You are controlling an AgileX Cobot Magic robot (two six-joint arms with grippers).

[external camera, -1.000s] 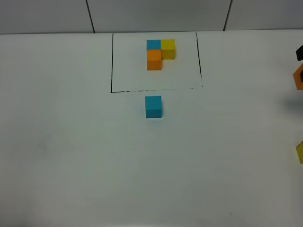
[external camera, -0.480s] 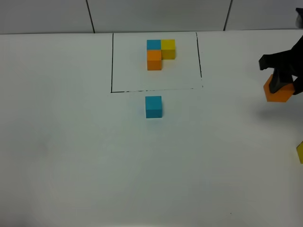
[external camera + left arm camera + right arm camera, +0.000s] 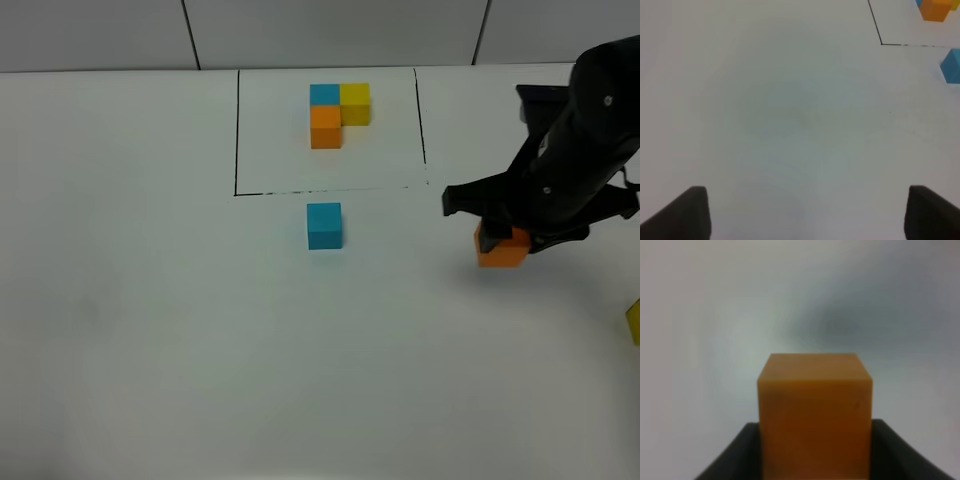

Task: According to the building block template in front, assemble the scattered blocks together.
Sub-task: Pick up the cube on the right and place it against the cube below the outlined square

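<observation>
The right wrist view shows the right gripper (image 3: pixel 502 240) clamped on the orange cube (image 3: pixel 815 415), plain and square-edged; overhead the grip shows too. Left gripper (image 3: pixel 807 215), fingers wide apart, shows in its wrist view alone. Two loose cubes: blue cube (image 3: pixel 324 225) just below the template, yellow cube (image 3: pixel 634 322) cut off at the overhead view's right edge.

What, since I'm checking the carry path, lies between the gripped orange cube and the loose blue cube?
Nothing: the exterior high view shows bare table between the orange cube and the loose blue cube.
</observation>
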